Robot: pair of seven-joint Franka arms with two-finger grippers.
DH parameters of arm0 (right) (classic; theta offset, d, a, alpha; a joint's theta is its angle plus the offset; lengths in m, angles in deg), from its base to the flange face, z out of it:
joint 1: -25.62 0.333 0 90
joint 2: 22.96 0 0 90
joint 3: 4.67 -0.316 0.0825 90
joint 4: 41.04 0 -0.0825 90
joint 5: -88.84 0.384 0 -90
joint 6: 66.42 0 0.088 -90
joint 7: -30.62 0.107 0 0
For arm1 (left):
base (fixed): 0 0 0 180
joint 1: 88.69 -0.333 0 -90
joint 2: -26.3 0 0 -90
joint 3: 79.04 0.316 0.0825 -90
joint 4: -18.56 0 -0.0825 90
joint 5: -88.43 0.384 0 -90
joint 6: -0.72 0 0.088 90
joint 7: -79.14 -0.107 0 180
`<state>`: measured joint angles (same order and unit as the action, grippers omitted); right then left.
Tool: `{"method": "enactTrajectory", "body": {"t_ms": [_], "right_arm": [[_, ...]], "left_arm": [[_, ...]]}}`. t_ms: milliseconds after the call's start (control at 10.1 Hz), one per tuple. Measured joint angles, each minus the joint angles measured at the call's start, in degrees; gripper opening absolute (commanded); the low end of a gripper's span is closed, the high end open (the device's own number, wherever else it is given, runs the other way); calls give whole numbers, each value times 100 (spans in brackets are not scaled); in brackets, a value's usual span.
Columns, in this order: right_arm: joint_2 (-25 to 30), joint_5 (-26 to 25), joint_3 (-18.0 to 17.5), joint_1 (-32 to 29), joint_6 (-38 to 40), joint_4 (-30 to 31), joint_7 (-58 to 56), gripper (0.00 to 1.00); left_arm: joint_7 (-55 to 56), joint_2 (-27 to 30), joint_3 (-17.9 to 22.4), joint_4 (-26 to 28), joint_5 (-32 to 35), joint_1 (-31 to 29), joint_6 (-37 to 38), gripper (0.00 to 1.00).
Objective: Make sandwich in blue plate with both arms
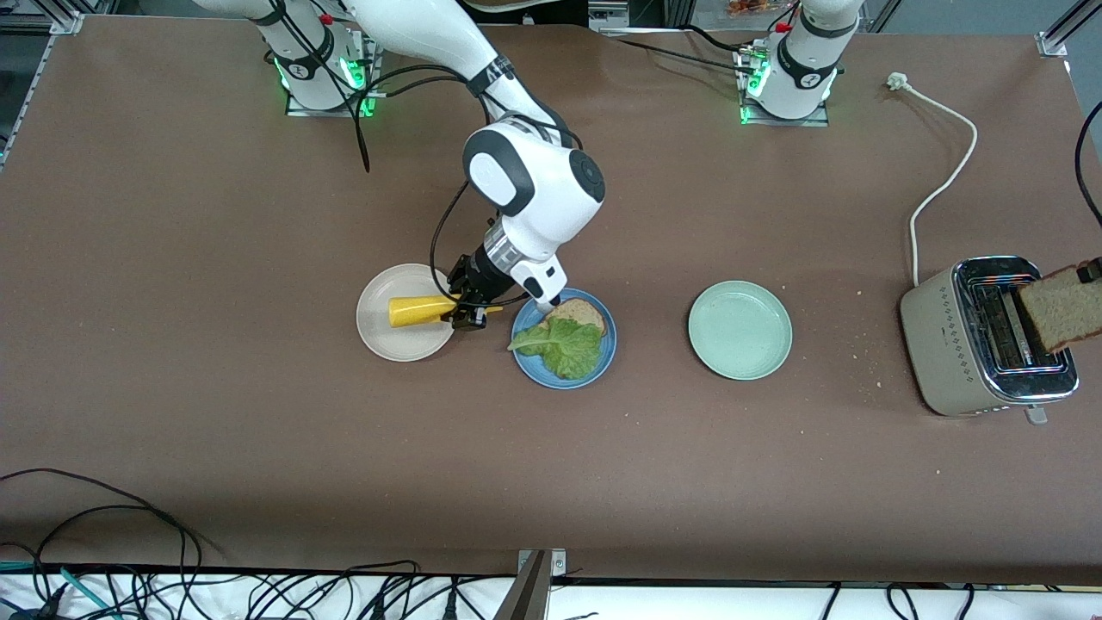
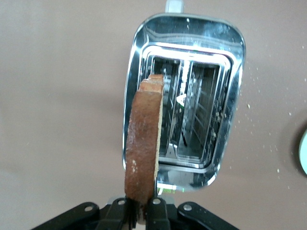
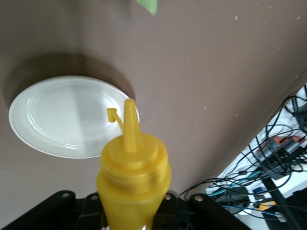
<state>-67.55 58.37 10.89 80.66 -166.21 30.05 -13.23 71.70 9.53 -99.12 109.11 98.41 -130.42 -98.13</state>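
The blue plate (image 1: 564, 381) holds one slice of brown toast (image 1: 584, 313) with a green lettuce leaf (image 1: 564, 344) on top. My right gripper (image 1: 467, 312) is shut on a yellow squeeze bottle (image 1: 420, 311), held on its side over the beige plate (image 1: 379, 340) beside the blue plate. In the right wrist view the bottle (image 3: 132, 177) sits in the right gripper (image 3: 129, 218) with its nozzle over the beige plate (image 3: 57, 120). My left gripper (image 1: 1092, 271) is shut on a second toast slice (image 1: 1061, 308) above the toaster (image 1: 947, 344). The left wrist view shows this slice (image 2: 144, 143) edge-on in the gripper (image 2: 140, 211) over the toaster's slots (image 2: 230, 72).
An empty pale green plate (image 1: 739, 330) lies between the blue plate and the toaster. The toaster's white cable (image 1: 943, 185) runs toward the left arm's base. Crumbs lie around the toaster. Loose cables hang along the table edge nearest the front camera.
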Motion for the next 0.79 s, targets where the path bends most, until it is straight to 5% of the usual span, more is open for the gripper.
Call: {"method": "enactTrajectory", "body": {"t_ms": [199, 795], "right_arm": [[4, 446, 50, -259, 11, -30, -82, 0], [228, 3551, 140, -1933, -57, -194, -1265, 0]], "left_arm": [[-2, 349, -15, -11, 0, 1, 486, 0], [67, 996, 59, -10, -1346, -30, 1584, 0]]}}
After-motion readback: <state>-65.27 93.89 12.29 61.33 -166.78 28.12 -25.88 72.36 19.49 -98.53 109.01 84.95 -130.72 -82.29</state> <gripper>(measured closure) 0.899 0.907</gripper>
